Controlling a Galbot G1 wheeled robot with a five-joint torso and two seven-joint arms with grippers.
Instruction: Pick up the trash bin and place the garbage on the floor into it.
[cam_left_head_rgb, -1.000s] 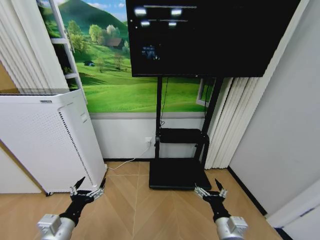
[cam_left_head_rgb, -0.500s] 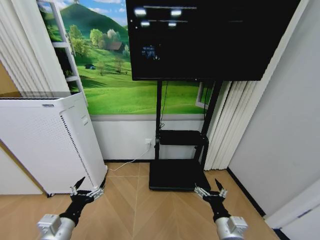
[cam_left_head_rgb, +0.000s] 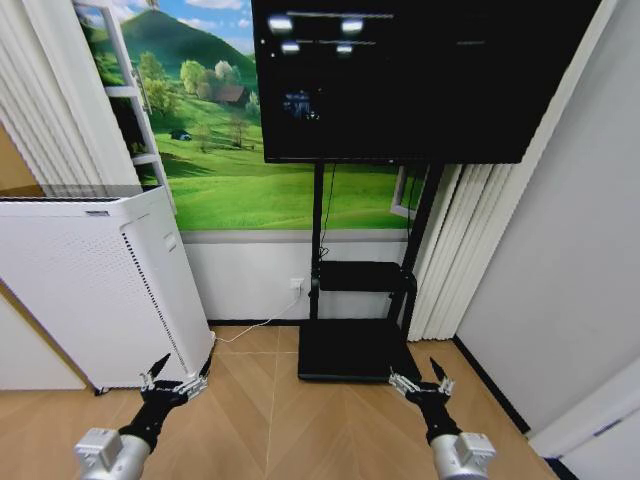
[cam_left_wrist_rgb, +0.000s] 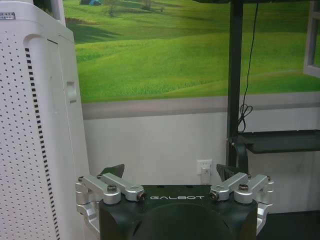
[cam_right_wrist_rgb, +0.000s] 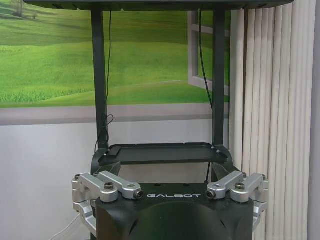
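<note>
Herringbone floor (cam_left_head_rgb: 300, 420), TV stand (cam_left_head_rgb: 360, 345), white perforated appliance (cam_left_head_rgb: 100, 280)

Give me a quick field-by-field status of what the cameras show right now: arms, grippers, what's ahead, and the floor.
left gripper: open, holds nothing, well above the floor beside the white appliance
right gripper: open, holds nothing, well above the floor facing the stand
ahead: TV on a black stand, landscape wall picture behind it
right side: white vertical blinds
floor: tan herringbone wood
</note>
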